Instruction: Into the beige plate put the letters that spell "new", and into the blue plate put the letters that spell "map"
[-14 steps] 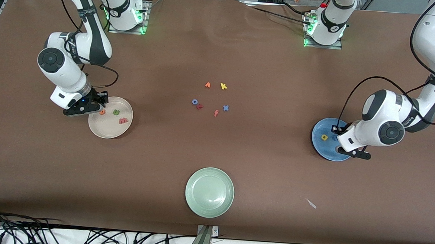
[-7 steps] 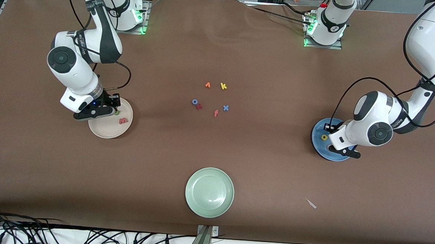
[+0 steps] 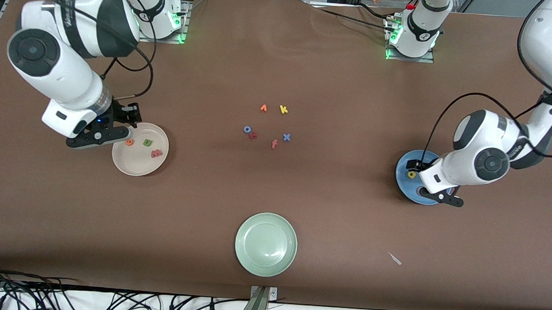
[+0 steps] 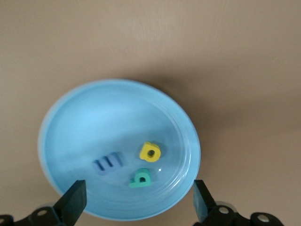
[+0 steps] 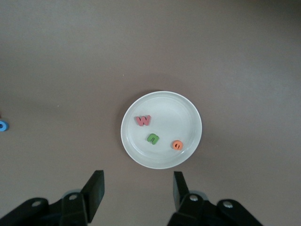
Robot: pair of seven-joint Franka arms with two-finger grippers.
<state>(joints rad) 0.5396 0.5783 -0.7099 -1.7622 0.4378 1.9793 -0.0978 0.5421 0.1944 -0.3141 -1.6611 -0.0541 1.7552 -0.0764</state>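
The beige plate (image 3: 136, 164) holds the orange e (image 3: 129, 142), green n (image 3: 147, 142) and pink-red w (image 3: 156, 153). My right gripper (image 5: 137, 183) hangs open and empty above the table beside this plate, toward the right arm's end. The blue plate (image 4: 56, 122) holds the blue m (image 4: 107, 162), yellow p (image 4: 150, 152) and teal a (image 4: 140, 177). My left gripper (image 4: 137, 195) is open wide just above the blue plate, its fingers straddling the plate's rim and holding nothing. In the front view the left hand hides much of the blue plate (image 3: 403, 179).
Loose letters lie mid-table: an orange one (image 3: 263, 108), yellow k (image 3: 283, 109), blue o (image 3: 247, 129), a dark red one (image 3: 253, 135), orange f (image 3: 274, 143) and blue x (image 3: 286, 137). A pale green plate (image 3: 265, 244) sits near the front edge, with a white scrap (image 3: 395, 258) toward the left arm's end.
The right arm has lifted and drawn back off the beige plate, uncovering the e and n. The left hand has shifted a little over the blue plate.
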